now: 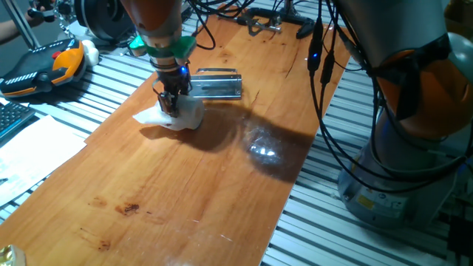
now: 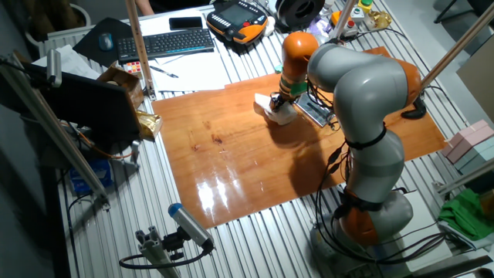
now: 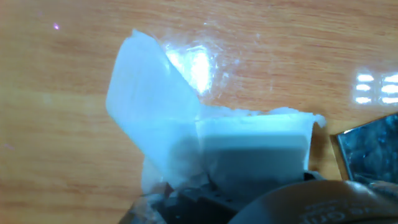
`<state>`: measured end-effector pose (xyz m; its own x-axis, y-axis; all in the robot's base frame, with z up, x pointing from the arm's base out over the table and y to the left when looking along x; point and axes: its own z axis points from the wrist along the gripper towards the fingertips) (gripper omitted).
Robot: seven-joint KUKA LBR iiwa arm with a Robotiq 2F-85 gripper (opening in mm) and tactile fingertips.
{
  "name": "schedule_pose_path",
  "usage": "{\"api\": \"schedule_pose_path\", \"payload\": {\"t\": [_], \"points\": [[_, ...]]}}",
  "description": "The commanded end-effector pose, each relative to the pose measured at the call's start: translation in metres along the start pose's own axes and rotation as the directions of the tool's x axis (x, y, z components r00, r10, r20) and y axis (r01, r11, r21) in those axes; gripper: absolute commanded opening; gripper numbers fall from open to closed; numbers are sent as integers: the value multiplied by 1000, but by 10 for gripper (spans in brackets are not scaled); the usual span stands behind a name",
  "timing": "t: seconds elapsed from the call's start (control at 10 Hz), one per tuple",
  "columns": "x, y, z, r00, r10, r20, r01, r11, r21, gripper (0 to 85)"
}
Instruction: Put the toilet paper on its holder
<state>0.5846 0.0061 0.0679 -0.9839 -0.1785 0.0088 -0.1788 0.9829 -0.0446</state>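
Observation:
The toilet paper (image 1: pixel 188 112) is a small white roll lying on the wooden table, with its loose sheet (image 1: pixel 148 117) trailing to the left. My gripper (image 1: pixel 170 104) points straight down at the roll's left end, its fingers wide open and closing on the roll. In the hand view the roll (image 3: pixel 255 149) fills the lower middle and the sheet (image 3: pixel 149 99) fans up to the left. The holder (image 1: pixel 216 83) is a shiny grey metal bracket lying flat just behind the roll; its corner (image 3: pixel 367 152) shows at the right edge of the hand view. The other fixed view shows the roll (image 2: pixel 279 113) beside the holder (image 2: pixel 318 113).
The wooden board (image 1: pixel 185 192) lies on a slatted metal table. An orange and black pendant (image 1: pixel 44 66), a keyboard (image 2: pixel 166 42) and white paper sheets (image 1: pixel 29 155) lie to the left. Black cables (image 1: pixel 325 81) hang over the board's right edge by the arm's base (image 1: pixel 414 170).

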Motion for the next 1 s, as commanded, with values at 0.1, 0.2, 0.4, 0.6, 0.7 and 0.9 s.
{"api": "schedule_pose_path", "payload": {"t": [0.1, 0.2, 0.4, 0.6, 0.7, 0.9], "points": [[-2, -1, -12, 1000, -19, -18, 19, 1000, -5, 357], [-5, -2, -22, 999, -32, -17, 32, 999, -2, 367], [-16, -10, -40, 997, -80, 13, 80, 997, 3, 393], [-26, -13, -53, 995, -97, 7, 97, 995, -2, 360], [-28, -14, -57, 995, -101, 6, 101, 995, 1, 340], [-32, -21, -65, 993, -116, -14, 116, 993, 3, 307]]}}
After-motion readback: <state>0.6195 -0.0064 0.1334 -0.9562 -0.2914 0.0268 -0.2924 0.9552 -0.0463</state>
